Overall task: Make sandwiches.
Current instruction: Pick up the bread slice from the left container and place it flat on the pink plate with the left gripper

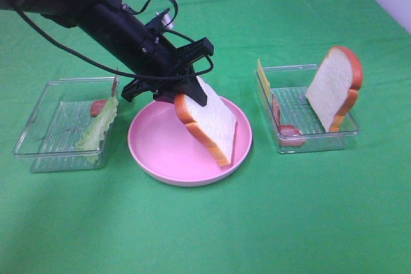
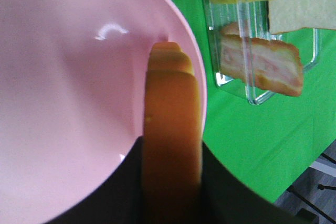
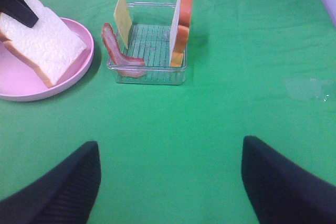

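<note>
Pink plate (image 1: 154, 152) sits nearest, mid-cloth. My left gripper (image 1: 186, 96) is clamped on the crust of 1 bread slice (image 1: 209, 123), which is tilted with its lower end inside the plate. My right gripper (image 3: 168, 182) hangs with jaws wide apart over the green cloth (image 1: 205, 235). Right tray (image 1: 350, 134): 2nd slice (image 1: 332, 88) leaning upright, cheese (image 1: 262, 76), bacon (image 1: 286, 131). Left tray (image 1: 38, 126): lettuce (image 1: 99, 126).
</note>
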`<control>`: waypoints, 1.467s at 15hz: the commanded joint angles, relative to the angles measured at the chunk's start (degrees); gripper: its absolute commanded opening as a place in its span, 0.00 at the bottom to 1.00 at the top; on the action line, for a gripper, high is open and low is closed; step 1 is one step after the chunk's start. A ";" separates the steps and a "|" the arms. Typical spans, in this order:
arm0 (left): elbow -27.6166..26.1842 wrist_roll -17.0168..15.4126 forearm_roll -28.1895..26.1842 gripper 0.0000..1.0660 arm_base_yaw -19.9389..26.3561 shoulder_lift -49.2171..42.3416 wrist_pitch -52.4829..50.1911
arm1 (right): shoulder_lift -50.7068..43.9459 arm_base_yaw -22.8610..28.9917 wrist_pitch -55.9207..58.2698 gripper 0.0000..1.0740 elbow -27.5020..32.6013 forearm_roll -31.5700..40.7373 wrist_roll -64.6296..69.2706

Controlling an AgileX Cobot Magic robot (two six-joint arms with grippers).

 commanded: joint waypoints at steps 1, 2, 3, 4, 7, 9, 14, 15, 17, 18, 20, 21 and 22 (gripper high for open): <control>0.23 -0.17 -1.32 0.00 -0.46 0.23 -1.38 | -0.92 -0.29 -0.52 0.66 0.06 0.11 0.06; 0.23 -0.23 -1.49 0.00 -0.46 0.40 -2.06 | -0.92 -0.29 -0.52 0.66 0.06 0.11 0.06; 0.23 -0.23 -2.06 0.00 -0.46 0.86 -2.01 | -0.92 -0.29 -0.52 0.66 0.06 0.11 0.06; 0.23 -0.23 -2.86 0.00 -0.46 1.72 -1.95 | -0.92 -0.29 -0.52 0.66 0.06 0.11 0.06; 0.23 -0.06 -3.84 0.00 -0.46 3.32 -1.78 | -0.92 -0.29 -0.52 0.66 0.06 0.11 0.06; 0.17 -0.06 -3.21 0.00 -0.46 3.27 -0.97 | -0.92 -0.29 -0.52 0.66 0.06 0.11 0.06; 0.17 -0.06 0.34 0.59 -0.46 3.21 0.63 | -0.92 -0.29 -0.52 0.66 0.06 0.11 0.06; 0.11 -0.06 1.72 0.66 -0.46 2.98 1.03 | -0.92 -0.29 -0.52 0.66 0.06 0.11 0.06; 0.06 -0.06 4.87 0.70 -0.46 1.20 0.92 | -0.92 -0.29 -0.52 0.66 0.06 0.11 0.06; -0.23 -0.06 5.73 0.70 -0.46 0.29 0.92 | -0.92 -0.29 -0.52 0.66 0.06 0.11 0.06; -1.20 -0.80 9.45 0.70 -0.46 -1.89 1.15 | -0.92 -0.29 -0.52 0.66 0.06 0.11 0.06; -1.32 -1.43 10.89 0.70 -0.46 -2.58 1.20 | -0.92 -0.29 -0.52 0.66 0.06 0.11 0.06; -1.43 -3.21 13.24 0.70 -0.40 -4.01 1.15 | -0.92 -0.29 -0.52 0.66 0.06 0.11 0.06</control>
